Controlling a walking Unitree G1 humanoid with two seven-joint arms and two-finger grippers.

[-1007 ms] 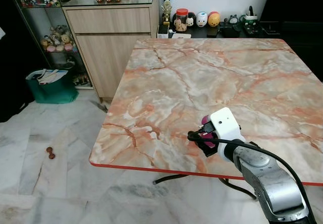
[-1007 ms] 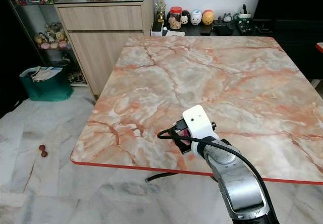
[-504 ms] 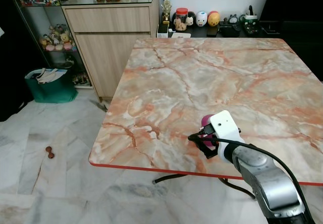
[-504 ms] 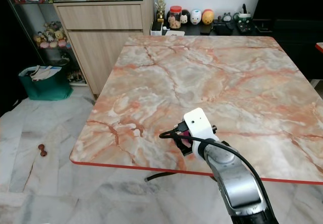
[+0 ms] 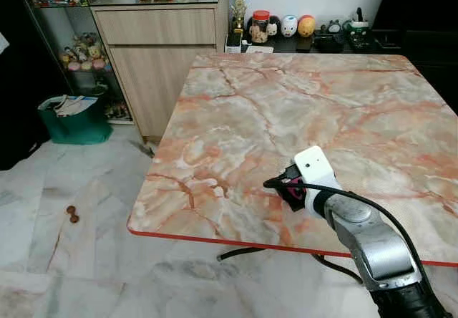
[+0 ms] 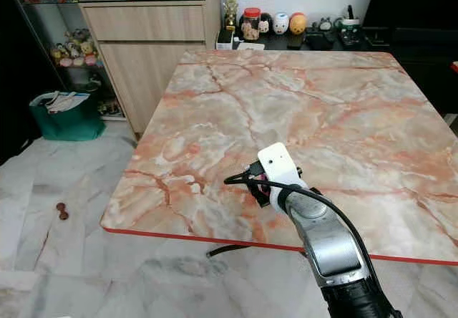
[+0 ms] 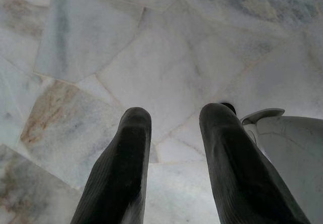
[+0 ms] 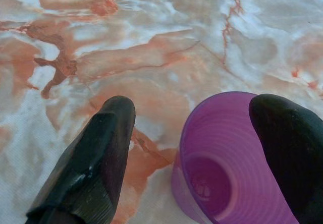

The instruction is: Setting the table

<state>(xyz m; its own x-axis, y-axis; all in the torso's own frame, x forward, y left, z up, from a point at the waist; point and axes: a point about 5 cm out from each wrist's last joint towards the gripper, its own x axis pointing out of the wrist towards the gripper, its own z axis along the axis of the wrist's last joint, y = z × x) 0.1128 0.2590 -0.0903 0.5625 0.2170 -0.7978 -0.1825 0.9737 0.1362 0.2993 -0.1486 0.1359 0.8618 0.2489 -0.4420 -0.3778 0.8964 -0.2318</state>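
Right wrist view shows me a small purple plastic cup (image 8: 229,158) with ridged walls, standing upright on the orange and white marble bench (image 8: 151,42). My right gripper (image 8: 202,148) has its fingers apart. One finger (image 8: 290,153) sits at the far rim of the cup, touching it or very near, I cannot tell which. The other finger (image 8: 93,158) hangs out over the bare marble, with a gap between it and the cup wall. So the cup is not squeezed right now.

From the head views, the cup (image 5: 293,187) is near the front edge of the bench (image 5: 286,96), mostly hidden behind my right wrist.

I think this cup is very light and empty. I can see its bare bottom inside. Thin plastic like this bends if I squeeze hard, so a soft pinch is best. The ridges should help it not slip. It will not break if it falls, but it could tip or slide away with a little bump. I would take it by the rim or across the sides.

My left gripper (image 7: 171,153) hangs over the pale marble floor (image 7: 151,47), fingers a little apart, holding nothing.
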